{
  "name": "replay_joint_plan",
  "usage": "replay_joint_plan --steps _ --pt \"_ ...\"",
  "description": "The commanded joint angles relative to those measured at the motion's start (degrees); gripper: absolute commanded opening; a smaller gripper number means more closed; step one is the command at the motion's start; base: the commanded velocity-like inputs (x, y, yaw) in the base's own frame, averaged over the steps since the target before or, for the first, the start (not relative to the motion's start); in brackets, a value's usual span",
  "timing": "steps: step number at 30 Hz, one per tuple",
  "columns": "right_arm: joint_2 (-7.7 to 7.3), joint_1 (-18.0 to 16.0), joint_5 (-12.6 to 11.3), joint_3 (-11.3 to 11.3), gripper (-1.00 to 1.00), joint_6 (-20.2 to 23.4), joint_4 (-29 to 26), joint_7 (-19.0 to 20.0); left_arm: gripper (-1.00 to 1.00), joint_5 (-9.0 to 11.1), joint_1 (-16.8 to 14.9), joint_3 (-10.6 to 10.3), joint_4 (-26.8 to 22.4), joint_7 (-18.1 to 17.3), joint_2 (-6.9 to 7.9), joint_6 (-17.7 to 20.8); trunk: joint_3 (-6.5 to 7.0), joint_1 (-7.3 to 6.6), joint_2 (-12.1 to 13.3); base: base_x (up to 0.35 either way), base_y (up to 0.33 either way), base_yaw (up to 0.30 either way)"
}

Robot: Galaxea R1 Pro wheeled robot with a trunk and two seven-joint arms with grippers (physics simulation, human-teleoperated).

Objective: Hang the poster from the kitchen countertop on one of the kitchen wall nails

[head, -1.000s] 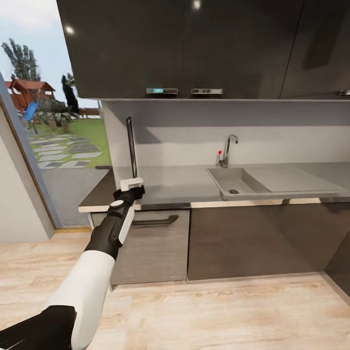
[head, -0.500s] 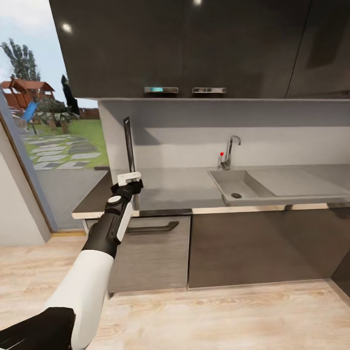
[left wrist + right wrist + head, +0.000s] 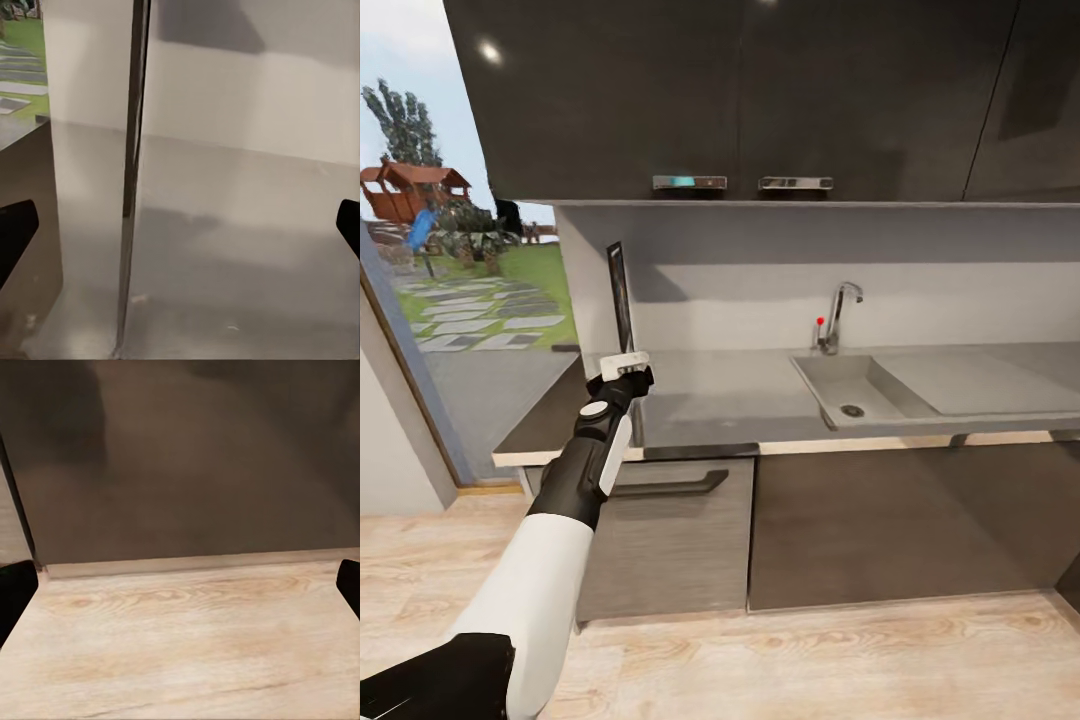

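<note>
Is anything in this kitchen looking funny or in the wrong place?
Yes: the poster stands upright on its edge on the kitchen countertop, seen edge-on just past the left gripper. Nothing looks spilled or broken.

One poster (image 3: 620,295), seen edge-on. One countertop (image 3: 740,390) with one sink (image 3: 850,385) and one tap (image 3: 840,312). Two chrome handles (image 3: 690,182) under the upper cabinets. One drawer handle (image 3: 665,486) below. One arm (image 3: 575,480) reaches in.
</note>
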Motion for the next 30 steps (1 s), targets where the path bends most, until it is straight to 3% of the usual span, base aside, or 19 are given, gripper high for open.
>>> replay_joint_plan --steps 1,6,30 --pt "-0.03 0.01 0.04 0.08 1.0 -0.06 -0.01 -0.25 1.0 -0.06 -0.01 0.1 -0.07 0.08 -0.04 0.28 -0.05 0.03 -0.03 0.303 0.0 0.0" --pt "-0.03 0.01 0.04 0.04 1.0 -0.06 0.05 -0.25 1.0 -0.09 -0.03 0.24 -0.06 0.15 -0.04 0.24 -0.05 0.03 -0.03 0.292 0.0 0.0" --pt "-0.09 0.01 0.04 -0.01 1.0 -0.06 0.14 -0.25 1.0 -0.09 -0.02 0.56 -0.06 0.1 -0.04 0.24 -0.05 0.03 -0.03 0.11 0.048 0.0"
